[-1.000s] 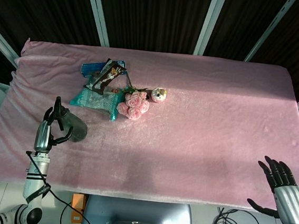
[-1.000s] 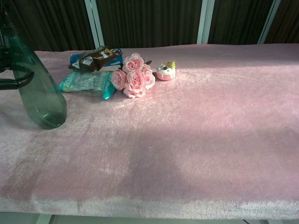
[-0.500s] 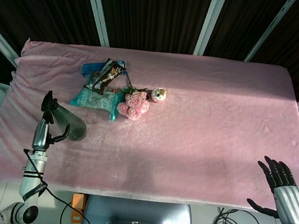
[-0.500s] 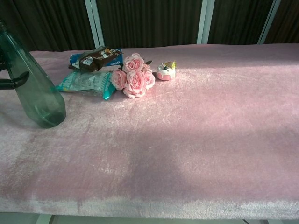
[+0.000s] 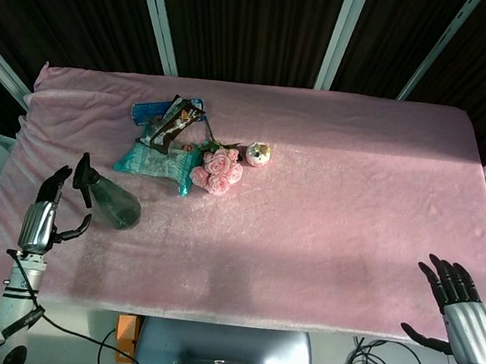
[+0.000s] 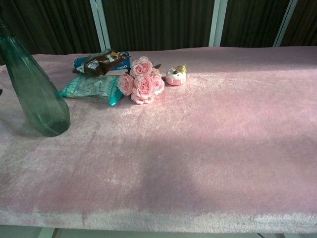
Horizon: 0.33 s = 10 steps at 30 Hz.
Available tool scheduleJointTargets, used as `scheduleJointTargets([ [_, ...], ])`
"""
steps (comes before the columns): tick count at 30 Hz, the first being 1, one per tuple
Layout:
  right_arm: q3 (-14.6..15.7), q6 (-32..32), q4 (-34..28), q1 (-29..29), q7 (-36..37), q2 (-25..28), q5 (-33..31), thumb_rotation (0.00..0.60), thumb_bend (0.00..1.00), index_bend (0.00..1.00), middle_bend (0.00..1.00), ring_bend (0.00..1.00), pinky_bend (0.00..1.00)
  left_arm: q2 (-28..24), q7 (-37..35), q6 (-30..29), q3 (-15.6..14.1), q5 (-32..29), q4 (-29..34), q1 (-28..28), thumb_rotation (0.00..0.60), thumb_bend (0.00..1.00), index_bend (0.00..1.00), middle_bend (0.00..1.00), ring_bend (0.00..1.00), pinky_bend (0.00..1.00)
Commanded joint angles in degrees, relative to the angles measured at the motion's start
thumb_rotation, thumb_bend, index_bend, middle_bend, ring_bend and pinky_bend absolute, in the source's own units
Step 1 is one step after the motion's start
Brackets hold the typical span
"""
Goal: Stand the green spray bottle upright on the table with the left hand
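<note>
Snack packets (image 5: pixel 163 140) and roses (image 5: pixel 218 169) lie beyond the green spray bottle (image 5: pixel 108 199).

A soft, velvety pink cloth with a faint sheen covers the surface (image 5: pixel 355 184). The green spray bottle (image 6: pixel 35 89) looks like smooth, translucent, glossy plastic. The snack packets (image 6: pixel 91 85) at far left are shiny, crinkled foil. Both hands, left hand (image 5: pixel 43 219) and right hand (image 5: pixel 459 306), show silvery metal bodies with matt black fingers.

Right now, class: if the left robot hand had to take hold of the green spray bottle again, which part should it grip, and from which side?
Probably the narrow upper body of the green spray bottle, approached from its left, where the left robot hand waits open: the bottle stands upright, tapers upward, and snacks lie behind.
</note>
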<state>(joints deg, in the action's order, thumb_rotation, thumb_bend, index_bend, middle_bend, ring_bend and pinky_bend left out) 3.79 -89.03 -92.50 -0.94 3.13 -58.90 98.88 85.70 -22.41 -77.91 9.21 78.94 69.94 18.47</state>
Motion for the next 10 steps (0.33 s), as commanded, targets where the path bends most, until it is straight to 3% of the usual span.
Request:
scheduleJointTargets([
  [1,-0.19,0.63,-0.18,-0.09,-1.46,-0.55,-0.62,0.600,0.27,0.00,0.00,0.00,0.00,-6.89,8.90,-1.15,-6.82,3.04,-3.36,-5.02,0.565,0.31,0.00,0.00,0.00,0.00],
  [3,-0.31,1.16,-0.29,-0.19,-2.69,-1.03,-0.98,0.600,0.27,0.00,0.00,0.00,0.00,-7.89,11.52,-4.29,-8.77,4.64,-3.62,-7.54,0.600,0.31,0.00,0.00,0.00,0.00],
  [7,-0.79,2.11,-0.70,-0.51,-5.02,-1.96,-1.89,0.600,0.27,0.00,0.00,0.00,0.00,-6.15,9.86,-8.30,-11.61,8.72,-6.76,-10.05,0.600,0.32,0.00,0.00,0.00,0.00],
  [10,-1.11,3.15,-1.17,-0.92,-5.97,-2.29,-2.76,0.600,0.27,0.00,0.00,0.00,0.00,-6.48,8.72,-10.42,-11.59,10.42,-6.10,-10.30,0.600,0.33,0.00,0.00,0.00,0.00],
])
